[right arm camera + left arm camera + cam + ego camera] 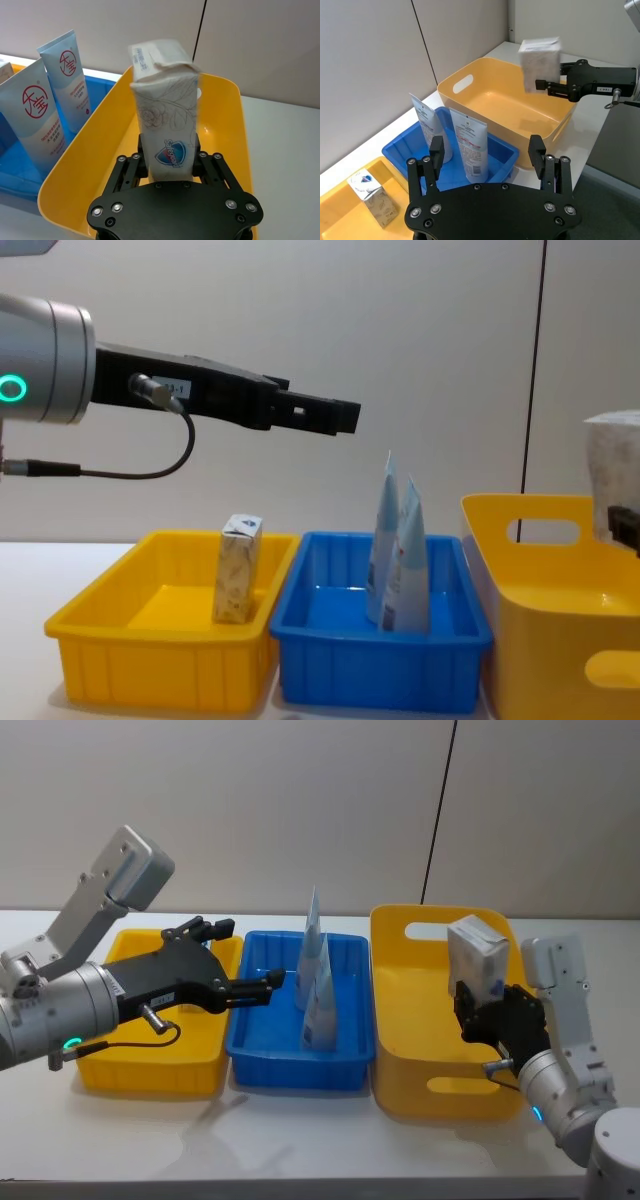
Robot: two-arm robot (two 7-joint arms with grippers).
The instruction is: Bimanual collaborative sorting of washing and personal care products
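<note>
My right gripper [487, 1000] is shut on a beige gable-top pack [478, 958] and holds it upright over the big yellow basket [400, 1020]. In the right wrist view the pack [167, 115] stands between the fingers [143, 156]. Two pale-blue tubes [318, 982] stand in the blue tray [290, 1065]. Another beige pack [238, 570] stands in the left yellow tray [150, 650]. My left gripper [245, 958] hovers open with nothing in it, above the seam between the left yellow tray and the blue tray, short of the tubes [470, 145].
The three containers stand side by side on the white table [300, 1150], with a wall close behind them. A dark cable [440, 810] runs down the wall behind the basket. Bare table lies in front of the trays.
</note>
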